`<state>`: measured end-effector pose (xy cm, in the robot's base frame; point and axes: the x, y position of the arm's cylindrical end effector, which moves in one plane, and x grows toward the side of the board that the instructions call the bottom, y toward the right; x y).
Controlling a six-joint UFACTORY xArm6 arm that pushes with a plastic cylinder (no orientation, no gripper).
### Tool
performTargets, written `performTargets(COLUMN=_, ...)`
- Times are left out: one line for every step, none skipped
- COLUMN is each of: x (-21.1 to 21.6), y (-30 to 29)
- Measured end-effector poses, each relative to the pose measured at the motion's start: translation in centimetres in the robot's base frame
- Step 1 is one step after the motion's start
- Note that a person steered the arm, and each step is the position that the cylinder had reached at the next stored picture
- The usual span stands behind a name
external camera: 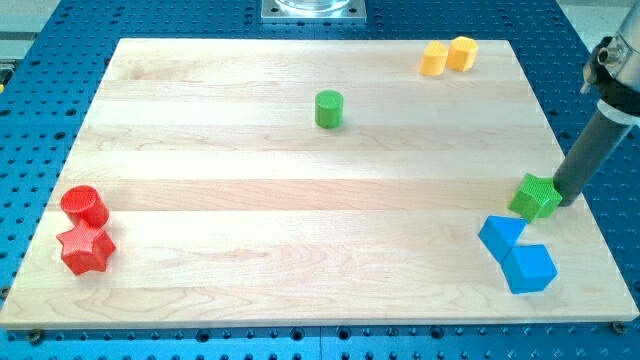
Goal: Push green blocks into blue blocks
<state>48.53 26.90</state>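
Note:
A green star (535, 196) sits near the board's right edge, just above a blue block with a pointed end (500, 236) and a blue cube (530, 268), which touch each other. The green star almost touches the upper blue block. My tip (563, 199) is at the green star's right side, touching or nearly touching it. A green cylinder (329, 108) stands alone in the upper middle of the board, far from my tip.
Two yellow blocks (447, 56) sit together at the view's top right. A red cylinder (84, 206) and a red star (86, 249) sit at the left edge. The wooden board (300, 220) lies on a blue perforated table.

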Motion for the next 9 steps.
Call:
performTargets(x=1.7, y=-4.9)
performTargets(x=-1.3, y=-6.1)
performTargets(x=-3.5, y=-19.4)
performTargets(x=-9.1, y=-29.7)
performTargets(x=-13.7, y=-28.0)
performTargets(x=-12.4, y=-20.6)
performTargets(x=-12.8, y=-17.3)
performTargets(x=-15.4, y=-14.1)
performTargets(x=-12.7, y=-10.8)
